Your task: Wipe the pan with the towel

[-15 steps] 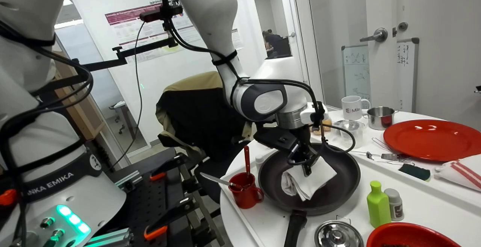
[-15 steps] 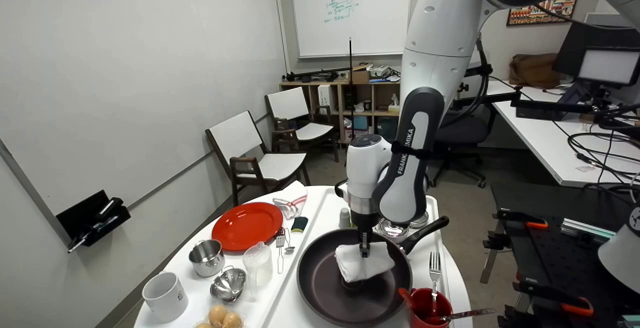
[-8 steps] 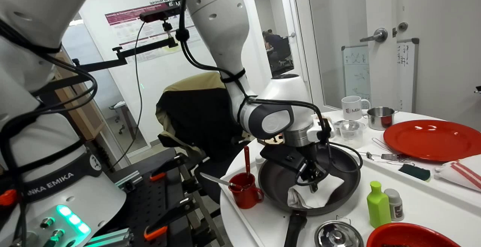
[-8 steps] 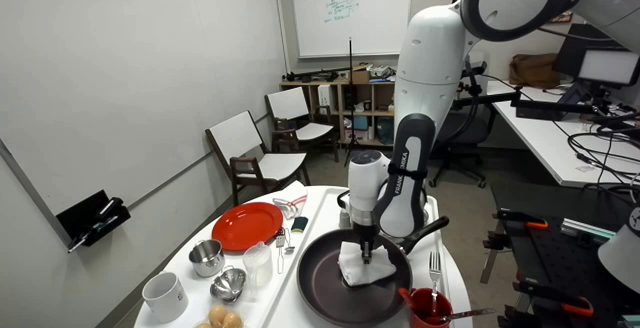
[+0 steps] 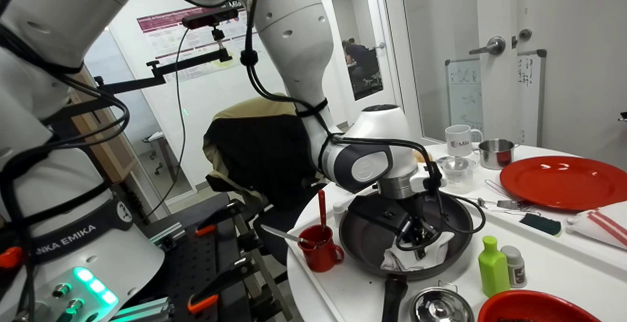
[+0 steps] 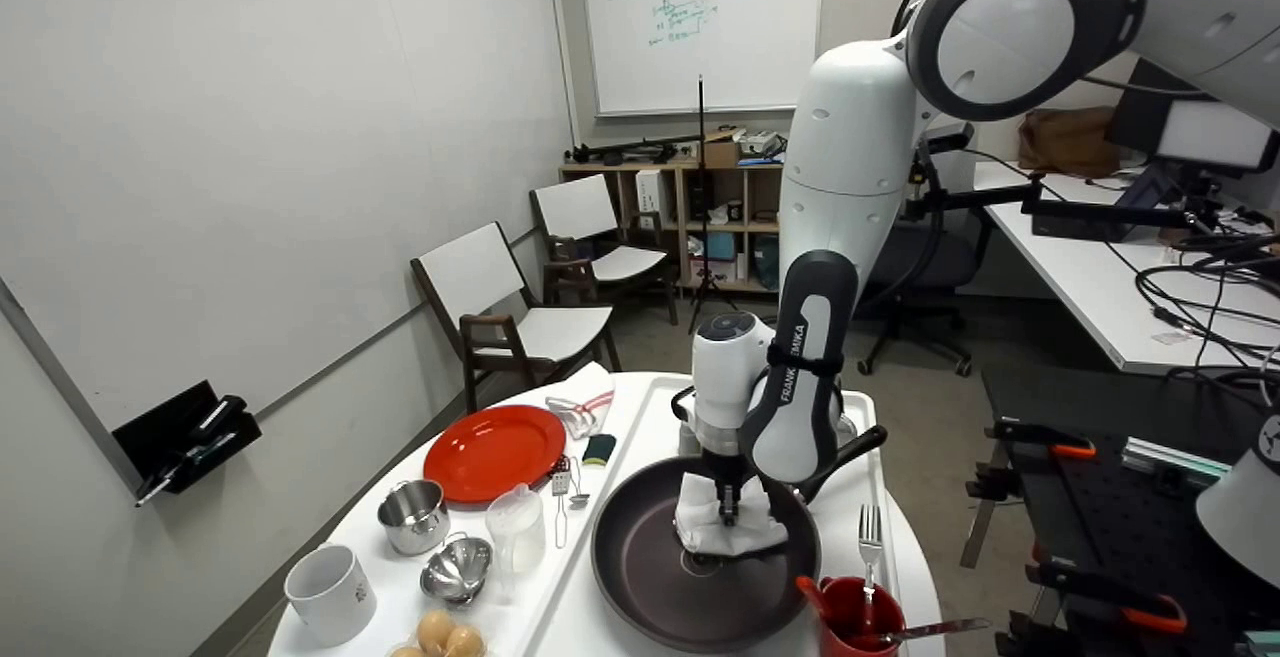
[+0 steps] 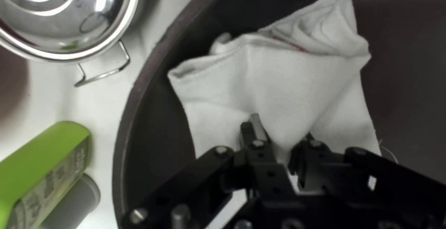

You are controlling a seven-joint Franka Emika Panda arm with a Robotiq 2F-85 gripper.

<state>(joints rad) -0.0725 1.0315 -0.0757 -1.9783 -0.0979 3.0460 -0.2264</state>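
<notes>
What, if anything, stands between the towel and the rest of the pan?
Nothing visible: the end effector pinches the towel inside the pan, and no obstacle shows elsewhere in there. The towel's underside is hidden.

A red plate (image 5: 563, 183) is set on the white table (image 6: 395, 587), with a striped cloth (image 5: 607, 221) laid just beside it. A fork (image 6: 870, 539) and a knife (image 5: 284, 235) are propped in a red cup (image 5: 319, 254). A green bottle (image 5: 493, 269) is placed just beside a small grey bottle (image 5: 514, 265). A white mug (image 6: 330, 594) is set near a steel pot (image 6: 413, 519) and some brown eggs (image 6: 437, 629). Farther off, two chairs (image 6: 475, 277) are seen.
</notes>
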